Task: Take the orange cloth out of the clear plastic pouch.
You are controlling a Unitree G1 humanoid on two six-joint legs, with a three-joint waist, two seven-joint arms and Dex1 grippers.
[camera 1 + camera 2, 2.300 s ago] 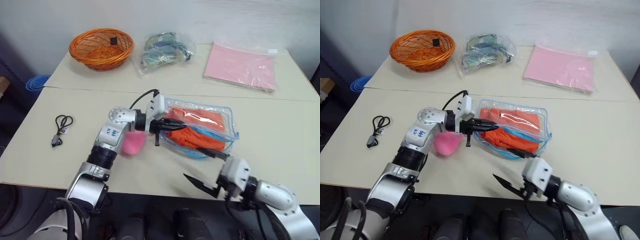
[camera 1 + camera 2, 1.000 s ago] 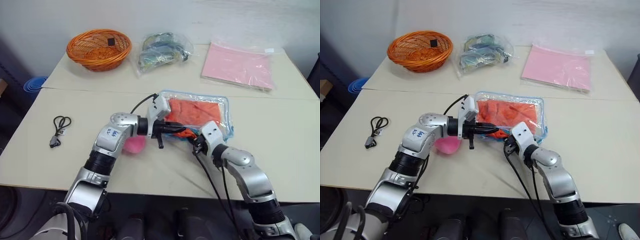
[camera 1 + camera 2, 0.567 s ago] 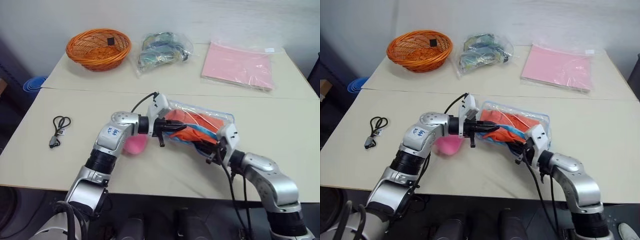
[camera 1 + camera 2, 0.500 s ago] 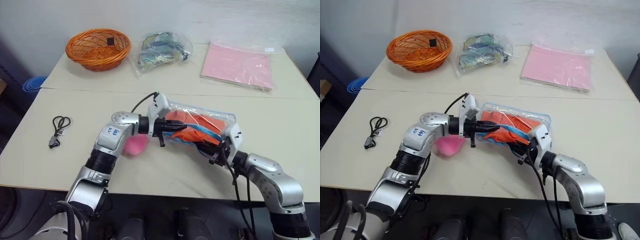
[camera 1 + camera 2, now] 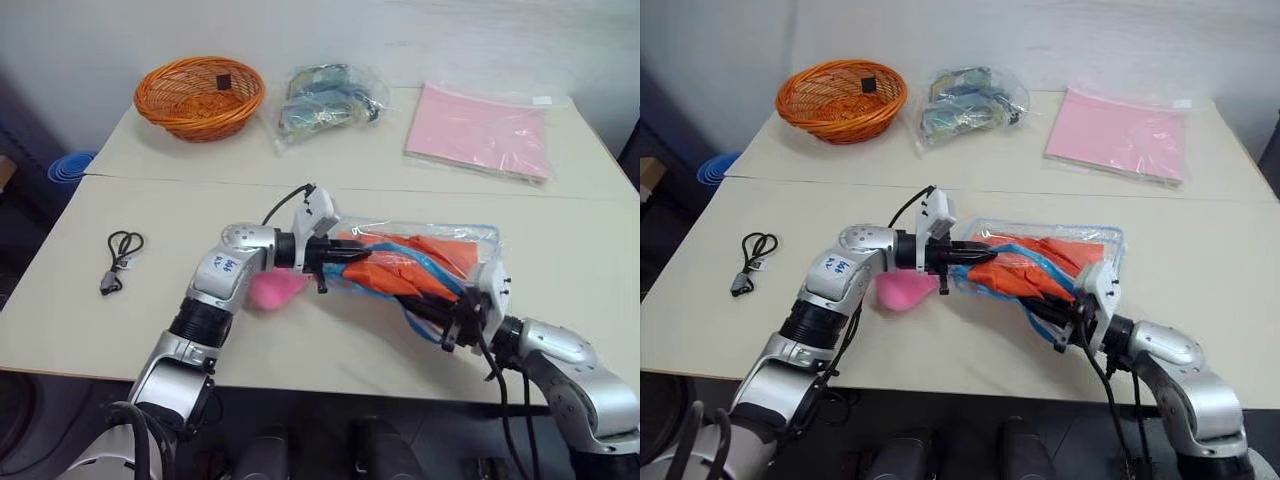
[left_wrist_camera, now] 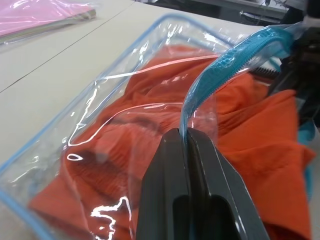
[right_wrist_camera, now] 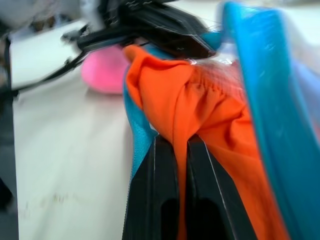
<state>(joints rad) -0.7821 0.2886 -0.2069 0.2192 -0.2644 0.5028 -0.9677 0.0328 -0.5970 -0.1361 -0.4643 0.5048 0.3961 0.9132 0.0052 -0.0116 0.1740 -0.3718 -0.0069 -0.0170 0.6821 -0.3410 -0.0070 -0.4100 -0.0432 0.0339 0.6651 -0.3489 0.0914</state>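
Nearest the robot, the right gripper (image 5: 1065, 322) is pinched tight on a fold of the orange cloth (image 5: 1035, 262), close to the front edge of the table (image 5: 300, 340). The cloth is soft and light. It bends and bunches, so a pinch on a fold or a hem looks like the best place to hold it. It is partly out of the clear plastic pouch (image 5: 470, 240), but most of it is still inside. The pouch is soft and shiny, so it may slip or come along with the cloth. A bit farther in, the left gripper (image 5: 335, 255) is squeezed shut on the blue zipper edge (image 6: 220, 67) at the pouch's mouth, holding the pouch up off the table. The pink plush heart (image 5: 272, 289) sits just under that arm. The table in front of the pouch is bare, so there is room to pull the cloth toward the robot's right, but the edge is close. A black cable (image 5: 120, 255) lies well off to the left. Far back are the orange basket (image 5: 200, 95), a wrinkly clear bag (image 5: 325, 100) and a flat bag of pink sheets (image 5: 480, 130), all well away.
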